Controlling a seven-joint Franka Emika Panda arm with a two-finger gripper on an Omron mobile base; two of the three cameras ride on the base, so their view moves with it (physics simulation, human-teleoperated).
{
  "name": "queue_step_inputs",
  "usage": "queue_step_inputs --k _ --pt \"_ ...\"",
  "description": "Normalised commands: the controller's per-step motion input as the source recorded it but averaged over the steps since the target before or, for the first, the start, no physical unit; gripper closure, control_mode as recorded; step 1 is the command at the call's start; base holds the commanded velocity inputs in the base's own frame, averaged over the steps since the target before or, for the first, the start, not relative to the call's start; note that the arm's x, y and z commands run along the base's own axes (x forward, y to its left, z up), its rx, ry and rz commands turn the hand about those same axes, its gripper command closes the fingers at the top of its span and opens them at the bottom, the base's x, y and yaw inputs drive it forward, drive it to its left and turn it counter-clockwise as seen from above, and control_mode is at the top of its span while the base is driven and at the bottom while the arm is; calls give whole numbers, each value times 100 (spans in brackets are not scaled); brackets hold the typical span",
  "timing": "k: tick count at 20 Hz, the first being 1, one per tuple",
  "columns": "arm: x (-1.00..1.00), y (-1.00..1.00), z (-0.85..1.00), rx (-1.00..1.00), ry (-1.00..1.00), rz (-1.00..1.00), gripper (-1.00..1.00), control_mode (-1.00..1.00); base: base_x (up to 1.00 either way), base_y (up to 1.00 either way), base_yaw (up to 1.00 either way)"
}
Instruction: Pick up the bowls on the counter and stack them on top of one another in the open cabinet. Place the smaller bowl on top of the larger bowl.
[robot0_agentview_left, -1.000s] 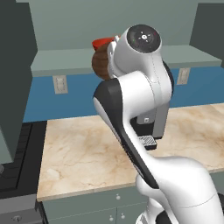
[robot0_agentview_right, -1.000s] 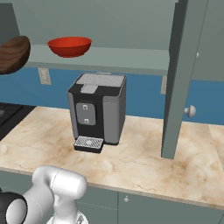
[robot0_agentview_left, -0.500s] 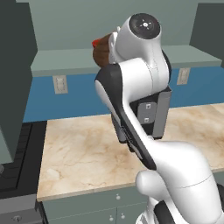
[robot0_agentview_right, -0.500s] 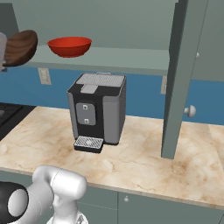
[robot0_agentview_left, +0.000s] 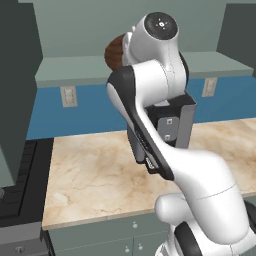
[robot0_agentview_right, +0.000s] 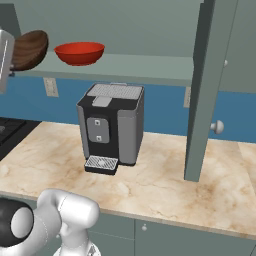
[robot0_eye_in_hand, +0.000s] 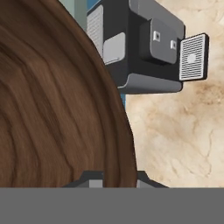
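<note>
The jaws are pinching the rim of the smaller bowl (robot0_eye_in_hand: 52, 105), whose wood-grained brown wall covers the left half of the hand view, with its edge running down between the two finger tips at six o'clock. In the right base view the same bowl (robot0_agentview_right: 30, 49) hangs tilted at about ten o'clock, held up at the level of the open cabinet (robot0_agentview_right: 130, 67), above the left end of its shelf board, and partly cut off by the white hand at the frame's left edge. The larger bowl (robot0_agentview_right: 79, 53) sits upright on that shelf board just to the right of the brown one; the two are near each other but apart. In the left base view the brown bowl (robot0_agentview_left: 114, 52) peeks out at about eleven o'clock from behind the arm's upper joint, in front of the cabinet's back wall. On the tabletop (robot0_agentview_right: 155, 185) below the shelf stands a dark coffee machine (robot0_agentview_right: 111, 127), its drip tray facing forward. From the hand view the machine (robot0_eye_in_hand: 140, 48) appears at one o'clock, lying sideways against the marbled slab (robot0_eye_in_hand: 183, 135).
</note>
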Motion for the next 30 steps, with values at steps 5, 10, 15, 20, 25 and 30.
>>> queue_step_inputs --k 5,10,15,20,25,30 --pt "28 0 0 2 -4 0 100 -100 0 0 0" --pt "28 0 0 2 -5 0 100 -100 0 0 0" --pt "29 0 0 2 -4 0 100 -100 0 0 0" --pt "28 0 4 1 -3 0 100 -100 0 0 0" --pt "26 0 8 1 -5 0 100 -100 0 0 0" --pt "26 0 8 0 -5 0 100 -100 0 0 0"
